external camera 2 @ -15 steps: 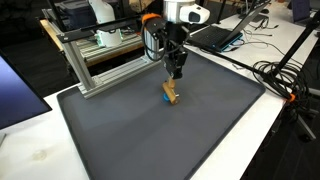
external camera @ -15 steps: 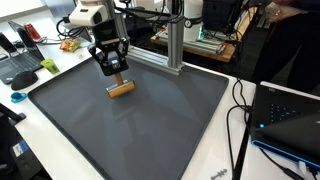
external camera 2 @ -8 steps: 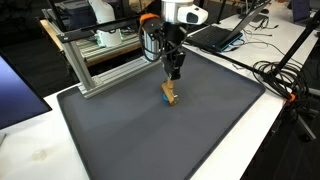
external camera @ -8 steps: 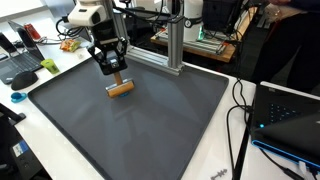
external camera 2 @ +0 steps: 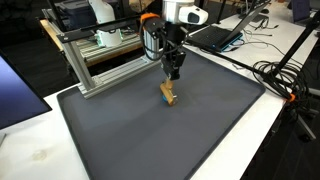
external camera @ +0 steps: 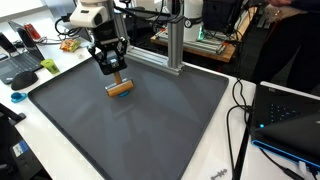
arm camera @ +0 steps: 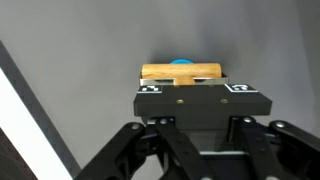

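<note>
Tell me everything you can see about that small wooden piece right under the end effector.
The wooden piece is a short, light tan bar that looks like plain wood with rounded edges. It is held above the dark grey mat, set at a slant to the mat's edges. In the wrist view a blue bit peeks out behind its far edge. The end effector is closed on it, holding it. Nothing else but the blue bit is near it.

I find no legible text, label, brand, number or sign in any view. In the wrist view, two small black-and-white patterned marks (arm camera: 150, 88) on my gripper (arm camera: 193, 95) carry no readable characters. The laptop screen (external camera: 290, 105) beside the tabletop (external camera: 222, 125) shows too small to read.
</note>
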`<state>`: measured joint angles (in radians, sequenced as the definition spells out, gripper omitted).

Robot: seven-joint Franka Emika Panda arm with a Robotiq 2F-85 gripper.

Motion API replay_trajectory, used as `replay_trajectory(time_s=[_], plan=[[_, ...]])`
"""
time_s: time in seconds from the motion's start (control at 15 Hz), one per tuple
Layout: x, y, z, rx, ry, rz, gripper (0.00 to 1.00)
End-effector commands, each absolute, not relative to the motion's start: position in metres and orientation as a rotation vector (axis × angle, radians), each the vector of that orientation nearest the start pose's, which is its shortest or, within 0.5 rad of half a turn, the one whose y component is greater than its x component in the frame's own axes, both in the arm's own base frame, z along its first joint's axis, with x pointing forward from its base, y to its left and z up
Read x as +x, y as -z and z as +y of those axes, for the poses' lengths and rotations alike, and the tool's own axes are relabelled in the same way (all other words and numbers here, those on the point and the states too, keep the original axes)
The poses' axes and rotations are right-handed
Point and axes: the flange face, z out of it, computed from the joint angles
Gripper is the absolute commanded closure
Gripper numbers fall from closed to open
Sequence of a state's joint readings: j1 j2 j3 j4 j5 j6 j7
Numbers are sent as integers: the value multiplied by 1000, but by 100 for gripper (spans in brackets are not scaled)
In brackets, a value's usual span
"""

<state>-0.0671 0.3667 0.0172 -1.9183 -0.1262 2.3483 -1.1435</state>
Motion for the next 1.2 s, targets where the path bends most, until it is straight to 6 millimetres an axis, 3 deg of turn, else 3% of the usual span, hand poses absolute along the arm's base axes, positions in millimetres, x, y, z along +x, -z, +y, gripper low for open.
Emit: replay_trajectory(time_s=[0.0, 0.53, 1.13], plan=[[627, -279, -43, -2696, -109, -1830, 78], [628, -277, -39, -2693, -134, -1869, 78], [630, -281, -15, -2645, -116, -1931, 78]])
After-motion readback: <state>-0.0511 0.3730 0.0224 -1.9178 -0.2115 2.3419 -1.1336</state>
